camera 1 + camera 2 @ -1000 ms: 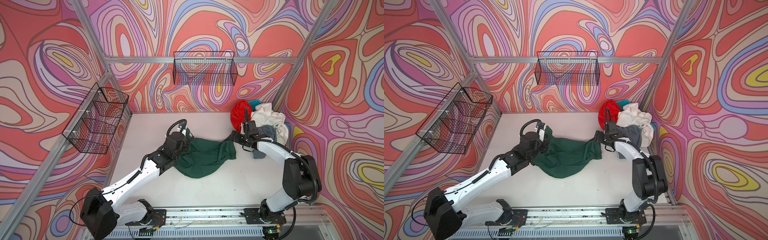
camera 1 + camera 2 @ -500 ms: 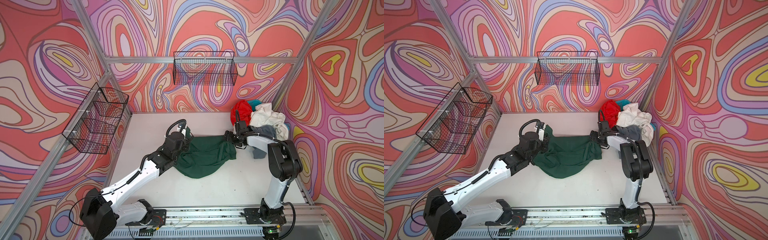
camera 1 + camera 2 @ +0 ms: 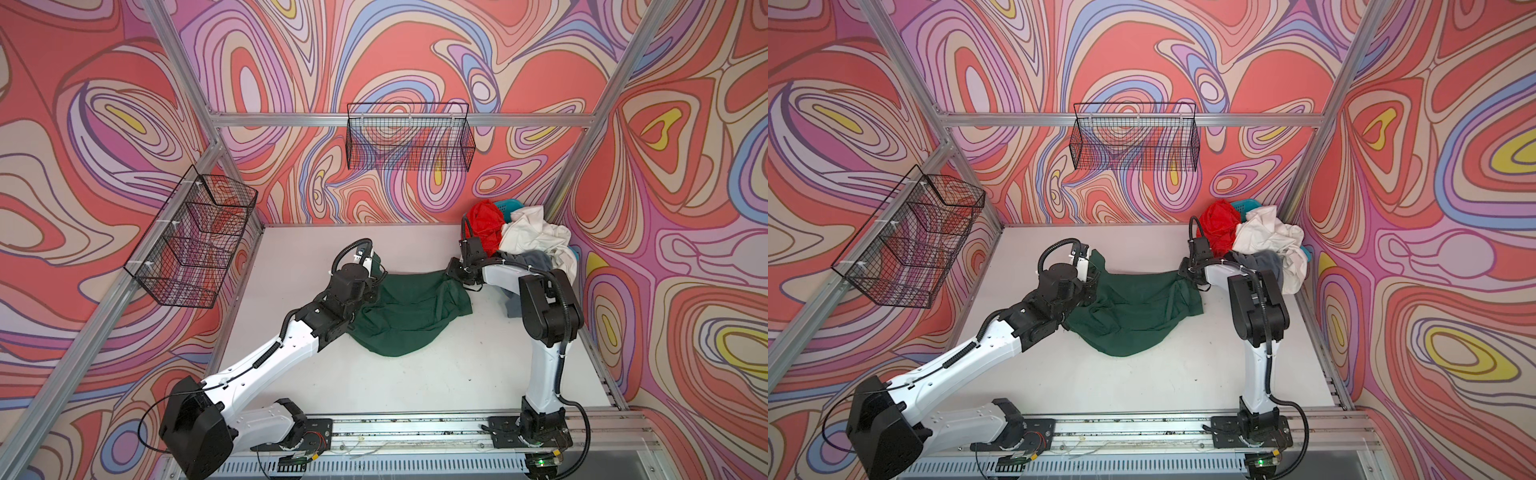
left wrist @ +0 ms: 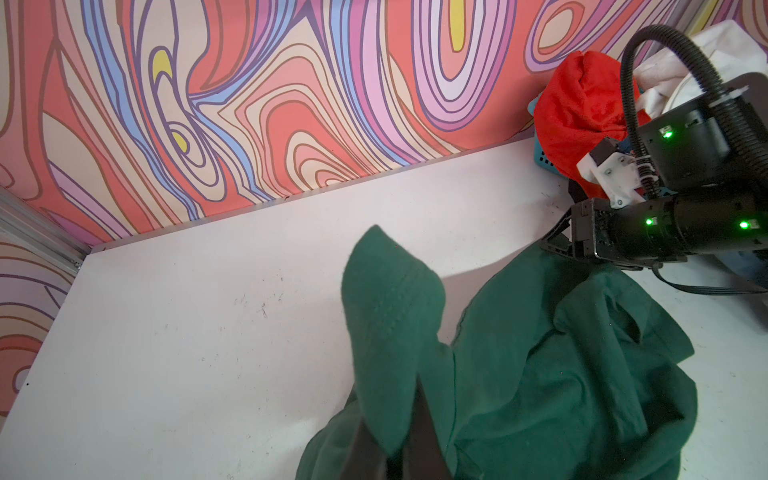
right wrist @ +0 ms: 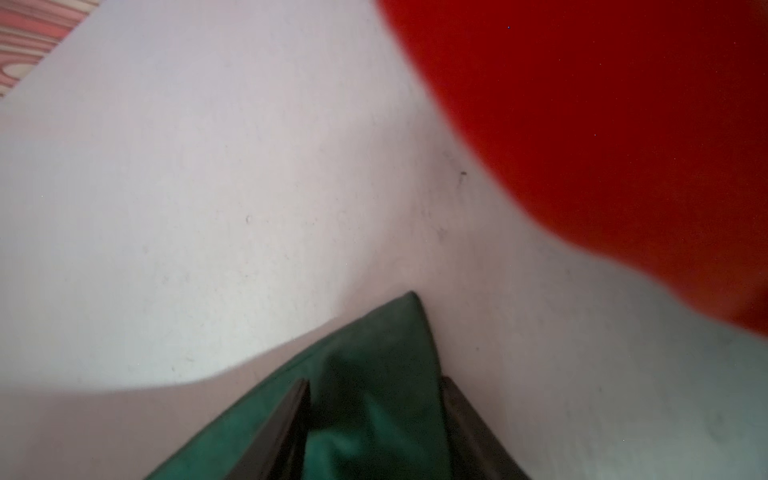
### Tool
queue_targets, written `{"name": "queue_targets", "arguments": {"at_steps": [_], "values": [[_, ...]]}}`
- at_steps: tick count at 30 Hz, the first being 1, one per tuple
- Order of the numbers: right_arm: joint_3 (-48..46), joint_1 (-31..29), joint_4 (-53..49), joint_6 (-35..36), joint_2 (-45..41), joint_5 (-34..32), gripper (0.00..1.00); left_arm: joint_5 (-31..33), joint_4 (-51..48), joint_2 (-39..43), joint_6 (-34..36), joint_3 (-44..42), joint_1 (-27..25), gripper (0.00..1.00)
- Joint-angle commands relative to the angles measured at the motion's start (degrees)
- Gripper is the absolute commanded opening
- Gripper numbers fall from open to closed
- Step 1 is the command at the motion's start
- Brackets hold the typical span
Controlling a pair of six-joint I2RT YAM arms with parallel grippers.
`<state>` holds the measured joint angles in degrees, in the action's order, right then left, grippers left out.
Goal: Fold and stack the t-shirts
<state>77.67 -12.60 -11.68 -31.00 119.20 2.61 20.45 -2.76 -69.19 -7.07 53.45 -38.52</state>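
Left jaws pinch green shirt point(image 3: 409, 316) corner; right jaws round other corner — cannot tell if tight. Pull apart softly, lay flat.

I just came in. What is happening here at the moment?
The left arm holds the dark green t-shirt, crumpled on the table: the left gripper is shut on one end, the right gripper is still closing on the opposite one. The red t-shirt, off-white t-shirt and grey-blue t-shirt sit unfolded, heaped on the turquoise basket. Nothing is folded yet.
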Motion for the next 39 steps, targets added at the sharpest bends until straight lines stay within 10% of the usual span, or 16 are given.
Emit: {"name": "queue_targets", "arguments": {"at_steps": [1, 7, 39], "values": [[-0.4, -0.4, -1.3, -0.2, 2.5, 2.1, 0.18, 1.2, 1.8, 0.2, 0.5, 0.2, 0.2, 0.00], [5.0, -0.3, -3.5, 2.2, 0.9, 2.2, 0.00, 1.9, 1.7, -0.4, 1.9, 1.8, 0.2, 0.00], [8.4, -0.5, -17.5, 7.6, -43.9, -3.3, 0.00, 2.4, -7.3, 20.4, 5.6, 16.3, -0.6, 0.00]]}}
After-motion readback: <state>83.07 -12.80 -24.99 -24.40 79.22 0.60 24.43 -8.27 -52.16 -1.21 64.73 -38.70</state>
